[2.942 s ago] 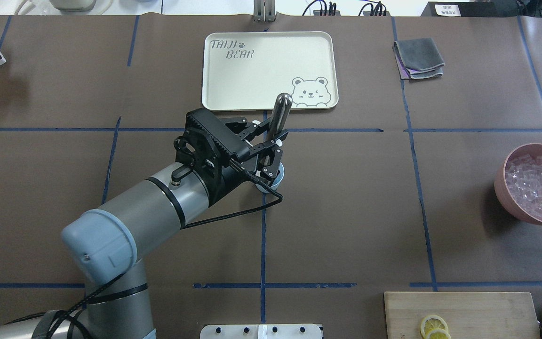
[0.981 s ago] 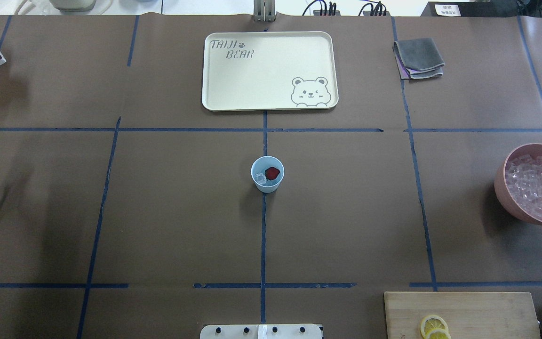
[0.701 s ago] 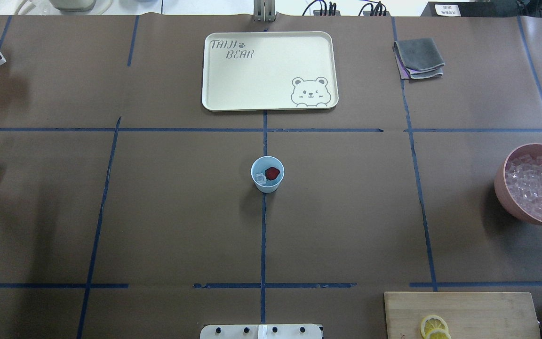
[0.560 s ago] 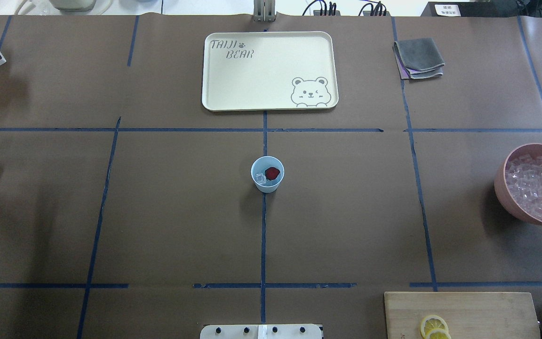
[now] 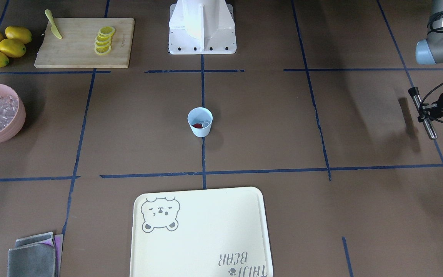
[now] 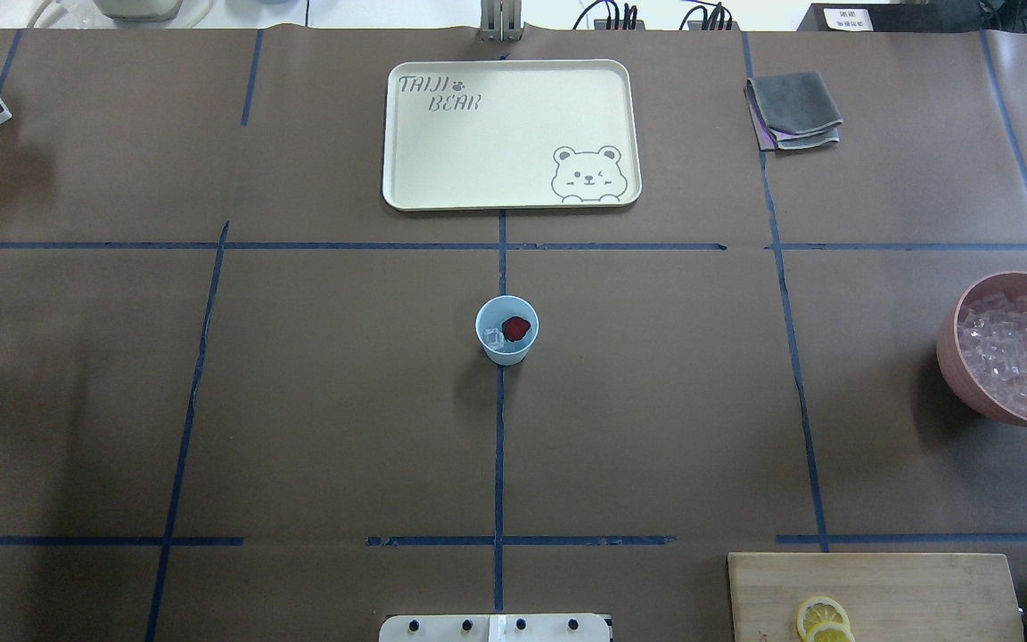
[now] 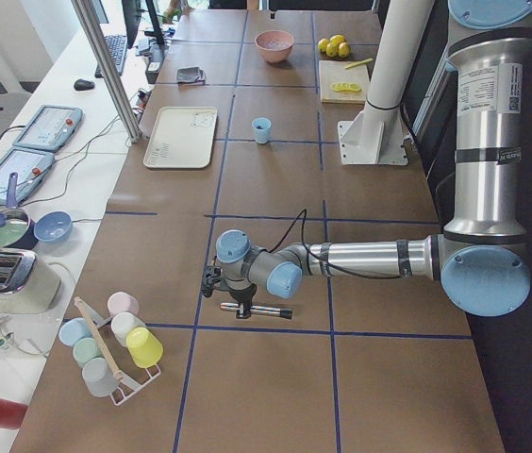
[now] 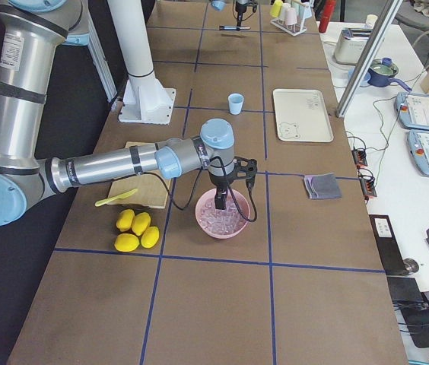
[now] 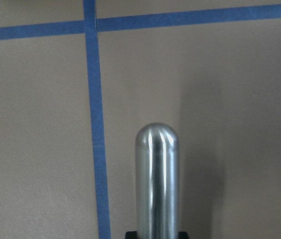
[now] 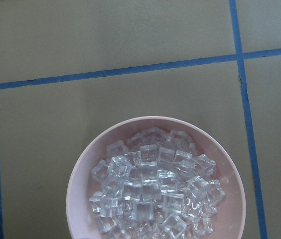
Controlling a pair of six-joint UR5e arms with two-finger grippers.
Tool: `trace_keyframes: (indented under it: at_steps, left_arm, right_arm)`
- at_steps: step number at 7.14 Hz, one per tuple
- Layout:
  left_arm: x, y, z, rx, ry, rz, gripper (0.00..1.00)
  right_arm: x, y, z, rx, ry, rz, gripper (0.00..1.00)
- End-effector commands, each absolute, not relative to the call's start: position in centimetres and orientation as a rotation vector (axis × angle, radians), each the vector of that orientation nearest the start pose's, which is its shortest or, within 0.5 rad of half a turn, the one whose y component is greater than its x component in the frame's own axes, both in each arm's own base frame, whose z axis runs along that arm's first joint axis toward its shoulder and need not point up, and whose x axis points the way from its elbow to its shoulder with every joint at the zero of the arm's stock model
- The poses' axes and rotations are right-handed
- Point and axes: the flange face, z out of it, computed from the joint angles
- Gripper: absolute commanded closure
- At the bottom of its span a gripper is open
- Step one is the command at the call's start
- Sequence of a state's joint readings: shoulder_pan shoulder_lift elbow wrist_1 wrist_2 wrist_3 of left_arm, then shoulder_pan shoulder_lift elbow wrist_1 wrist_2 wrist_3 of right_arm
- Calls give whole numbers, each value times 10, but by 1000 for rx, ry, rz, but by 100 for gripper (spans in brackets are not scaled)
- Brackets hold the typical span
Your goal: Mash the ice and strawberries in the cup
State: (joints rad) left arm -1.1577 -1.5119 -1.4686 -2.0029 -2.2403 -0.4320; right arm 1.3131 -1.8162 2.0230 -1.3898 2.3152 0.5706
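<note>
The pale blue cup [image 6: 506,349] stands at the table's middle, on the blue centre line; it also shows in the front-facing view [image 5: 200,130]. Inside lie a dark red strawberry piece [image 6: 516,327] and a clear ice cube [image 6: 493,338]. My left gripper [image 5: 425,112] is far off to the robot's left, low over the table. It is shut on a metal muddler [image 9: 156,174], held roughly level. My right gripper [image 8: 222,199] hangs over the pink bowl; I cannot tell whether it is open or shut.
A pink bowl [image 6: 955,366] of ice cubes [image 10: 150,194] sits at the right edge. The cream bear tray [image 6: 510,134] lies beyond the cup. A cutting board [image 5: 75,50] holds lemon slices and a knife, lemons [image 5: 2,44] beside it. There is also a grey cloth [image 6: 794,109] and a cup rack [image 7: 115,344].
The left arm, which held the muddler in the cup, has drawn back to the left and out of the overhead view. Only its shadow still shows at the left edge.
</note>
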Motion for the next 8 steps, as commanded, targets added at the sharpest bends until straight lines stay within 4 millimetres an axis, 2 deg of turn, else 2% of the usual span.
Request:
trace_keyframes:
  at_steps: [1, 5, 8]
  left_arm:
    - [141, -468, 703, -60, 709, 82, 100]
    - [146, -471, 710, -75, 705, 82, 100]
    - [150, -473, 706, -118, 734, 79, 100]
  right_arm:
    - [-39, -404, 525, 41, -822, 151, 0]
    - [-38, -404, 525, 42, -821, 151, 0]
    - [-39, -404, 525, 41, -822, 151, 0]
